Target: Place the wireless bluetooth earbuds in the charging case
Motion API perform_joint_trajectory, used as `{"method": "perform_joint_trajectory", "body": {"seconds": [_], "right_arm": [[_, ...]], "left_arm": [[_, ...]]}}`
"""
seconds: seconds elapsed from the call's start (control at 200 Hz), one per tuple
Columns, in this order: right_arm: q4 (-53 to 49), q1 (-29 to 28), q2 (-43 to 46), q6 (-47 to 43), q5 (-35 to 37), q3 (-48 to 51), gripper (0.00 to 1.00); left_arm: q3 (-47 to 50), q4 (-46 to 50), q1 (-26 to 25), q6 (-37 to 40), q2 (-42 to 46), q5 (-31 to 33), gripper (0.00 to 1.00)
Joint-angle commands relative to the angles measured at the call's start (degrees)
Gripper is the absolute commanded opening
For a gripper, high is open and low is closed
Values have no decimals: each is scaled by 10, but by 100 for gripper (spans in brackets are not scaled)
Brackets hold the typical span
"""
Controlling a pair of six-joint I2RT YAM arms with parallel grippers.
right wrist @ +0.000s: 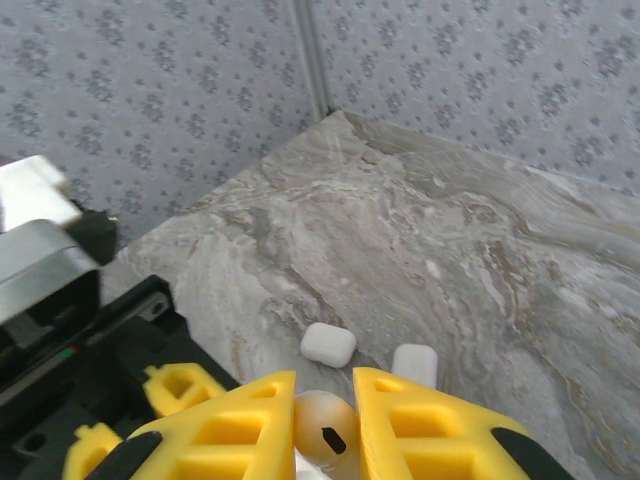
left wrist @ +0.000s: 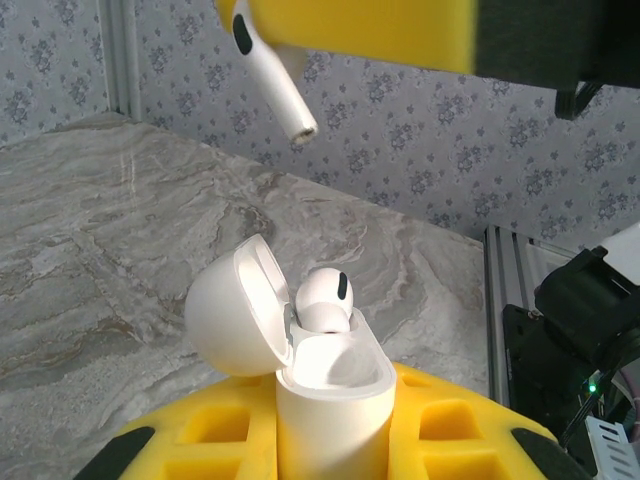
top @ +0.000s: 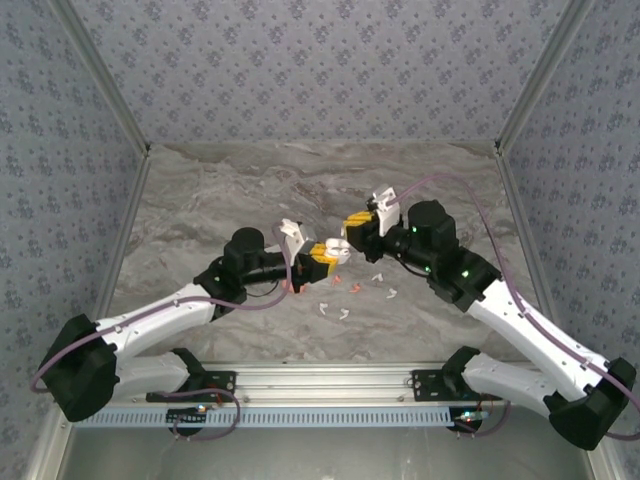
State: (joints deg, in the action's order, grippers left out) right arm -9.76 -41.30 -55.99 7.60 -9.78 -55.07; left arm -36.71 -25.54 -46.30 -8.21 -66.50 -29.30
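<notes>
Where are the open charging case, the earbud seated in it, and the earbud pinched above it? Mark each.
open charging case (left wrist: 335,420): left wrist view, front wall of its body.
seated earbud (left wrist: 325,298): left wrist view, its rounded head.
held earbud (left wrist: 272,82): left wrist view, middle of its stem.

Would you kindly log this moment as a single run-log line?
left gripper: shut on open charging case, seated earbud inside | right gripper: shut on second earbud near case, not inserted

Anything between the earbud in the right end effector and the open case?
Nothing: gap from held earbud to open case is bare, left wrist view.
</notes>
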Motion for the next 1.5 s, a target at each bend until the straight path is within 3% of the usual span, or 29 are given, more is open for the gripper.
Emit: {"method": "perform_joint_trajectory", "body": {"seconds": [0.0,0.62,1.129,1.269,1.494], "right_arm": [[25,-19,2,-21,14,8,21],[60,-59,-3,-16,21,56,22],[74,-67,-11,3,-23,66,22],[69,-66,-6,13,-33,62,29],[50,-56,16,33,-58,17,49]], "left_arm": [[-21,-21,-4,-4,1,-10,0],[-12,-31,-5,-17,11,2,0],[-2,-46,-5,-21,25,14,0],[1,-47,-5,-21,26,15,0],[6,-52,-5,-22,27,14,0]]}}
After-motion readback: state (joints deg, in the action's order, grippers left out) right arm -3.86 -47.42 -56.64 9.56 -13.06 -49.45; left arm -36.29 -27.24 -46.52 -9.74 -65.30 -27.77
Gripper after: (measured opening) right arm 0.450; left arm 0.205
